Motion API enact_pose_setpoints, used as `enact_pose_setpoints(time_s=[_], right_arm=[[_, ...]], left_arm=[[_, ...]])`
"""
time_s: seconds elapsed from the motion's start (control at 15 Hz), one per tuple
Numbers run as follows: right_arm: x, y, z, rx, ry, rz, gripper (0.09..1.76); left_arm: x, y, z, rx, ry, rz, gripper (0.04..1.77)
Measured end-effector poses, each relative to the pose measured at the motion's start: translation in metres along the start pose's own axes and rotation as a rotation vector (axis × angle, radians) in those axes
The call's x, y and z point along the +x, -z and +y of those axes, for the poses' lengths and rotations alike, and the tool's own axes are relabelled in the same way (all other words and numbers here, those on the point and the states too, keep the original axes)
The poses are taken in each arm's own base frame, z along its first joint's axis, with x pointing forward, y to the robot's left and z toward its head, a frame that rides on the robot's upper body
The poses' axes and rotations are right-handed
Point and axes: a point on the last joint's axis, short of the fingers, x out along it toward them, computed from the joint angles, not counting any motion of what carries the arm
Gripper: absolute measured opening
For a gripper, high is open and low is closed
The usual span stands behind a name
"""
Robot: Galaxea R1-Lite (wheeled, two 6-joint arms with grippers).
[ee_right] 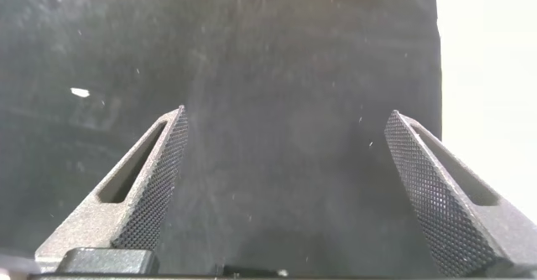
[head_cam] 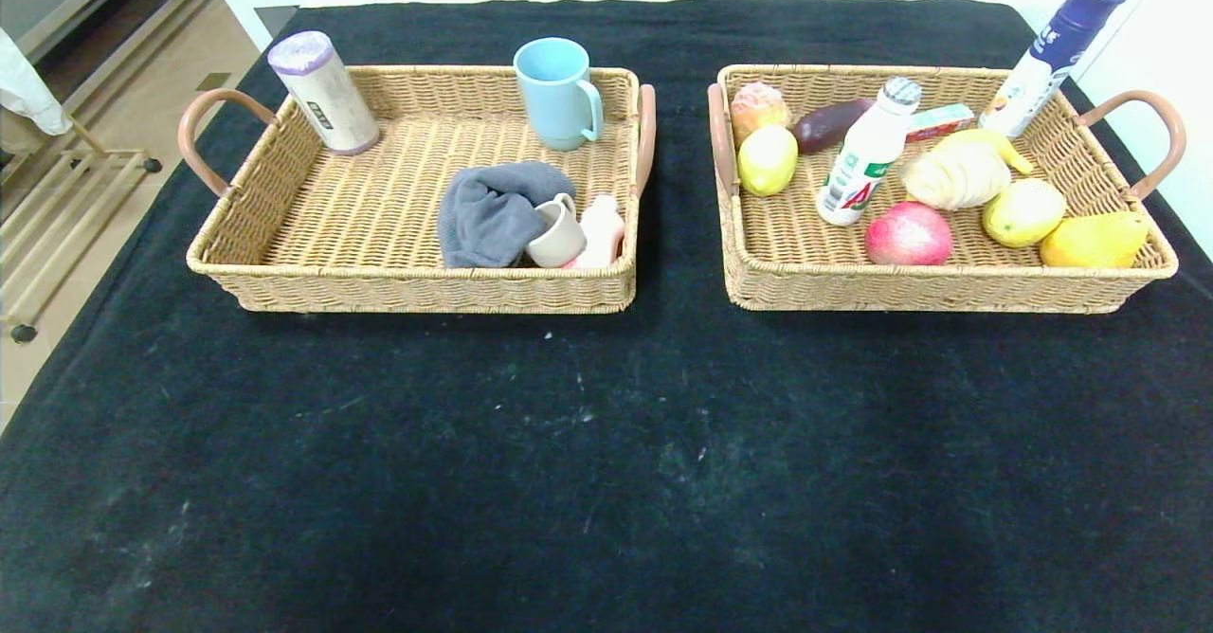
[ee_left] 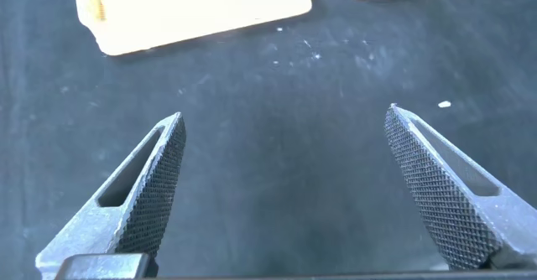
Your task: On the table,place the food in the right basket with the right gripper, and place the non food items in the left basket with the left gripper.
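Note:
The left basket [head_cam: 284, 263] holds a purple-capped canister [head_cam: 324, 92], a blue mug [head_cam: 559, 93], a grey cloth [head_cam: 497, 211], a small beige cup [head_cam: 559, 232] and a pink item [head_cam: 602, 230]. The right basket [head_cam: 948, 282] holds fruit such as a red apple [head_cam: 908, 233] and a lemon [head_cam: 768, 160], a white drink bottle [head_cam: 867, 152], a bread roll [head_cam: 955, 176] and a blue-capped bottle [head_cam: 1052, 55]. Neither arm shows in the head view. My left gripper [ee_left: 285, 121] is open over bare black cloth. My right gripper [ee_right: 285, 121] is open too, nothing between its fingers.
Black cloth [head_cam: 606, 462] covers the table in front of both baskets. In the left wrist view the baskets' pale edge [ee_left: 201, 16] lies ahead. The table's right edge [ee_right: 438, 79] shows in the right wrist view. A metal rack [head_cam: 57, 207] stands off the left side.

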Motion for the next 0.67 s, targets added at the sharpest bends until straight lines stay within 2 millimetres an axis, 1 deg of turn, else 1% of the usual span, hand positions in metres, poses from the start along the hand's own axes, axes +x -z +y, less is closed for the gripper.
enact_pose_setpoints(time_s=[0.2,0.33,0.47,0.53,0.67], right_arm=[[0.001,0.024,0.005,0.002,-0.027,-0.021,1.71],[0.009,0.034,0.007,0.051,-0.031,-0.057,1.71],[0.027,0.042,0.006,0.079,-0.005,-0.12,1.71],[0.039,0.049,0.006,0.083,0.018,-0.142,1.71],[0.066,0.072,0.007,0.075,0.051,-0.155,1.71]], left_arm=[[-0.005,0.027,-0.002,0.031,0.042,-0.038,1.72],[0.002,0.044,-0.001,0.047,0.041,-0.076,1.72],[0.016,0.059,0.004,0.059,0.006,-0.113,1.72],[0.026,0.07,0.008,0.061,-0.019,-0.117,1.72],[0.047,0.096,0.014,0.052,-0.058,-0.094,1.72]])
